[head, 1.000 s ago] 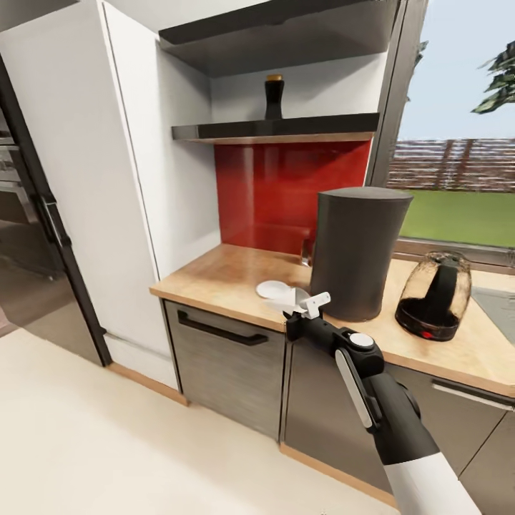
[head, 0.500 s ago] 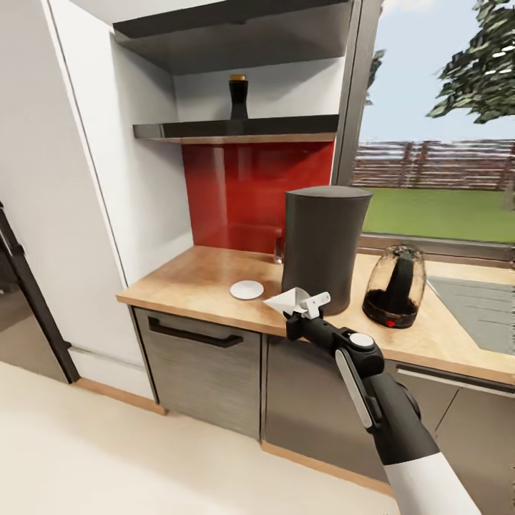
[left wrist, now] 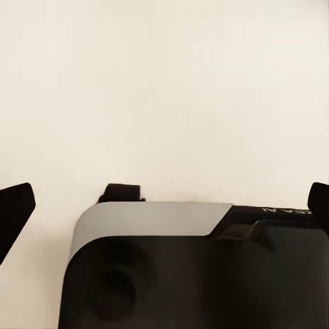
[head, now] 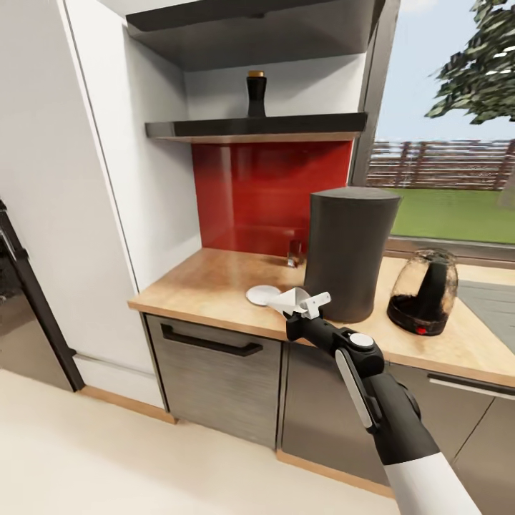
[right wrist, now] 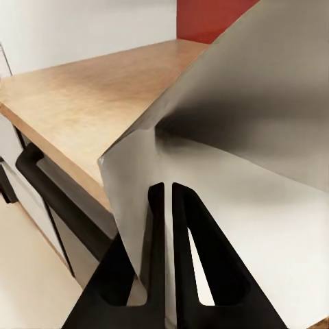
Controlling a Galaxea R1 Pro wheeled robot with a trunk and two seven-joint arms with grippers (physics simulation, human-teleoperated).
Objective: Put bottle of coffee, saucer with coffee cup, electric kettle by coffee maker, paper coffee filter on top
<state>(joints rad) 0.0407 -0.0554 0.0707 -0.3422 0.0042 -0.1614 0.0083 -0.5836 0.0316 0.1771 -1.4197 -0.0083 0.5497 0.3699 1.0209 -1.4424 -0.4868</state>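
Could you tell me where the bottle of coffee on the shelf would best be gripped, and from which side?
Probably around its wider black body, below the narrow neck, coming level from the open front of the kitchen shelf. The bottle of coffee stands upright near the back wall under another board, so a top approach looks cramped.

Counts: 1 coffee maker (head: pixel 348 252), 1 kettle (head: pixel 424 292), 1 saucer (head: pixel 262 294), 1 paper filter (head: pixel 289 300), 1 coffee bottle (head: pixel 256 94), 1 small glass item (head: pixel 293 252), 2 drawer fronts w/ handles.
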